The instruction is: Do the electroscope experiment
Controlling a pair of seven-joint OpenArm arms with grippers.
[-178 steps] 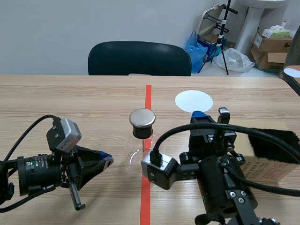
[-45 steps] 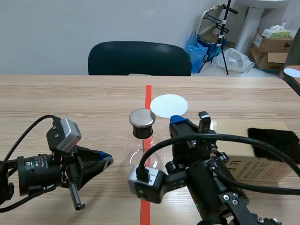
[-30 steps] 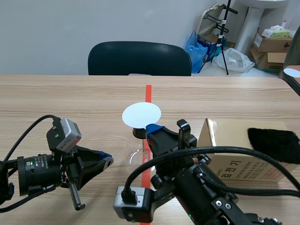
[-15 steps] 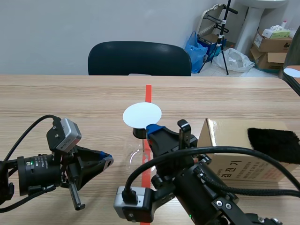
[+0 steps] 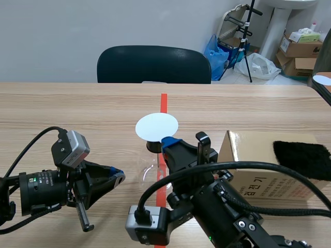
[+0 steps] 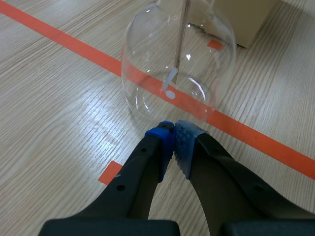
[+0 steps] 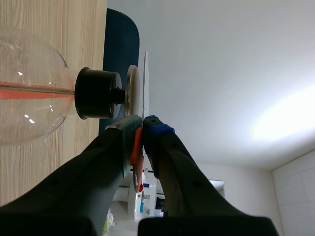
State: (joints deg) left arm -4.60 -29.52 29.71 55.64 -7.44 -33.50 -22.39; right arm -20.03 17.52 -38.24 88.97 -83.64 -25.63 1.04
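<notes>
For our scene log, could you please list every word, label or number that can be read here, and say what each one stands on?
"전기": on the front face of the cardboard box.
Label on the left arm's camera: too small to read.
Print on the stacked boxes in the far corner: too small to read.
Wrist views: no text.

A dark chair [image 5: 154, 64] stands behind the wooden table [image 5: 77, 108] (cardboard boxes [image 5: 299, 49] and a blue bag [image 5: 214, 50] beyond).
</notes>
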